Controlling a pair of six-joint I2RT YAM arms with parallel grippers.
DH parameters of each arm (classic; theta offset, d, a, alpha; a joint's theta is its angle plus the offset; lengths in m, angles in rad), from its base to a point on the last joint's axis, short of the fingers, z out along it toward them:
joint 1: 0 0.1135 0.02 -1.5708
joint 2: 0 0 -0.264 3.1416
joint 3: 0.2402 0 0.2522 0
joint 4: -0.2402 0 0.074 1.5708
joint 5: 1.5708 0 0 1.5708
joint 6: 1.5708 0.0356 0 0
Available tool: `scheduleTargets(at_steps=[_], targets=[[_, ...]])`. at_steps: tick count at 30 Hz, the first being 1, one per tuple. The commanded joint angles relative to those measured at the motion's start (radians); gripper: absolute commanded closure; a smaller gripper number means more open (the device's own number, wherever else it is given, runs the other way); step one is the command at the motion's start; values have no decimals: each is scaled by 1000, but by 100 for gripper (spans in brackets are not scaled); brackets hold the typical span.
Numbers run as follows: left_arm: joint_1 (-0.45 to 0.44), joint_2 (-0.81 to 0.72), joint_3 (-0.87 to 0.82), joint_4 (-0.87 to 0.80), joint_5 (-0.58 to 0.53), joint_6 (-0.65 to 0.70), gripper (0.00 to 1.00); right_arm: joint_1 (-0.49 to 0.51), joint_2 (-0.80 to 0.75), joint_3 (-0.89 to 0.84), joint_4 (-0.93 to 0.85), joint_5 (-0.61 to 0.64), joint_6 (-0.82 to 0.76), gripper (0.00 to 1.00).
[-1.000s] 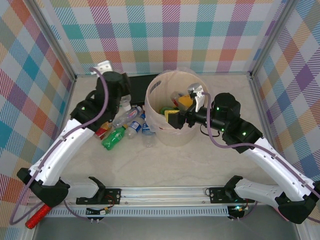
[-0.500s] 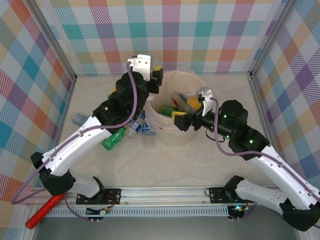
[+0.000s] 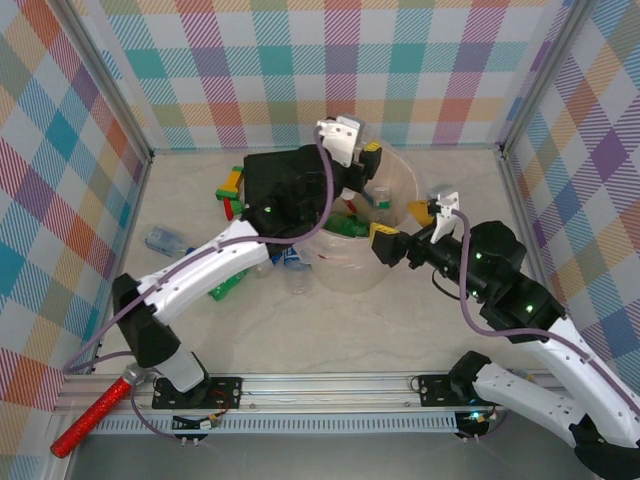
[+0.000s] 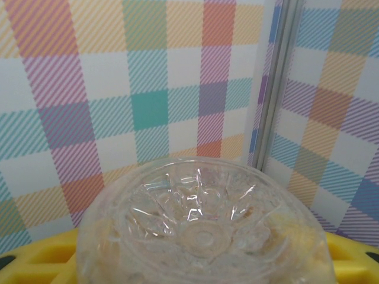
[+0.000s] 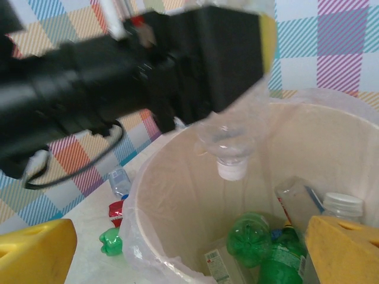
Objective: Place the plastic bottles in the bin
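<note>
While left hand (image 3: 368, 172) pinches clear bottle (image 5: 230, 145) cap-down above bin (image 3: 396, 272), right hand (image 3: 402, 226) spread, empty, beside rim; green bottles (image 5: 251, 236) plus others inside; several loose bottles (image 3: 228, 284) left on surface (image 3: 400, 330), left of bin

The pale beige, stone-patterned tabletop (image 3: 400, 320) carries a large round whitish bin (image 3: 345, 270). A green plastic bottle (image 3: 228, 284) and clear blue-labelled bottles (image 3: 291, 258) lie just left of it. Another clear bottle (image 3: 165, 241) lies near the left wall, and coloured toy blocks (image 3: 230, 190) sit farther back.
</note>
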Motion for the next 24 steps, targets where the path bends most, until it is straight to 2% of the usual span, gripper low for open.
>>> scheduleTargets(at_steps=[1, 8, 11, 13, 14, 18, 24], targets=[[-10, 55, 47, 122, -2, 36, 40, 8, -27, -10, -28, 43, 18, 1], [9, 160, 97, 157, -26, -10, 39, 9, -56, 4, -84, 69, 16, 1], [9, 159, 102, 149, -18, -25, 27, 8, -65, 5, -94, 76, 12, 1], [9, 150, 101, 142, -15, -31, 24, 8, -66, 3, -91, 79, 13, 1], [8, 143, 102, 133, -13, -34, 18, 8, -65, 0, -85, 79, 13, 1], [8, 103, 89, 98, -24, -54, 4, 8, -47, -3, -66, 62, 16, 1], [13, 13, 31, 51, -61, -86, 0, 8, -12, 6, -53, 24, 20, 1]])
